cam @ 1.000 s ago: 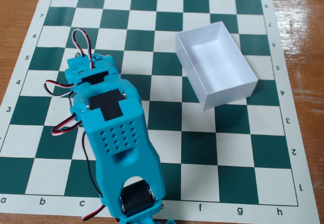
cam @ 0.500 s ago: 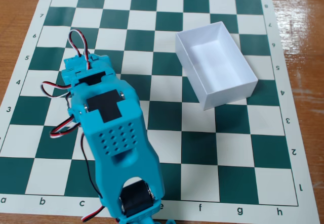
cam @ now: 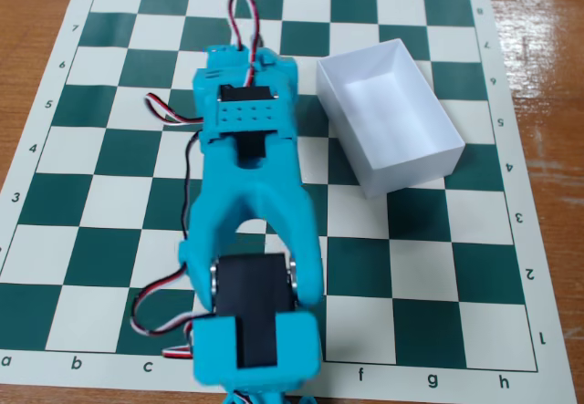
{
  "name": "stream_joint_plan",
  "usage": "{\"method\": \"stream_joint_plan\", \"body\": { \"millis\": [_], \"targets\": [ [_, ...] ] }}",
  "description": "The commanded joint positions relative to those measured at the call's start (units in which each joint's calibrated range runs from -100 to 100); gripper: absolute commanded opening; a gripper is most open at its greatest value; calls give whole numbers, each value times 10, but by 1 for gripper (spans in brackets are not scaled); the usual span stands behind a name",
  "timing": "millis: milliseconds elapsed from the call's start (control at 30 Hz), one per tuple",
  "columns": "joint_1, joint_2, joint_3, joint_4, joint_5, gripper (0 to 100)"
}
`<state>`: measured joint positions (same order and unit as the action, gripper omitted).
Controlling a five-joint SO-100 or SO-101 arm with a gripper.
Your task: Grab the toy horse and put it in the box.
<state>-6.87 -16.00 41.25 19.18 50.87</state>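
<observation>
Here, the turquoise plastic robot arm (cam: 251, 240) is seen stretched up the middle of the frame, its wrist end reaching the upper centre, just left of the white lidless cardboard box (cam: 429, 153). The pincer itself is hidden beneath the wrist housing and the looped red, white and black servo wires (cam: 239, 16), so whether it is released, clenched or grasping anything cannot be told. The toy horse is not visible anywhere on the exposed squares; it is presumably covered by the arm or carried under it, though this cannot be confirmed. The box lies right of centre in the upper half, set askew to the grid, and appears empty.

If the horse is being carried, the step would be done well by swinging the wrist rightwards until it is fully over the box's open interior, clear of the near wall, before anything is let go; the light box could easily be nudged by a low pass.

The worktop is varnished reddish wood (cam: 547, 21), covered by a green-and-white chessboard mat (cam: 429, 267) with printed coordinates. Nothing of the room beyond is shown.
</observation>
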Motion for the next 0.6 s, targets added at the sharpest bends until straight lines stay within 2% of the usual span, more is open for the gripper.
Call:
{"method": "stream_joint_plan", "body": {
  "millis": [0, 233, 567],
  "targets": [
    [45, -72, -1, 57, 2, 0],
    [115, -82, -7, 68, 5, 0],
    [198, 21, -86, 15, 15, 0]
  ]
}}
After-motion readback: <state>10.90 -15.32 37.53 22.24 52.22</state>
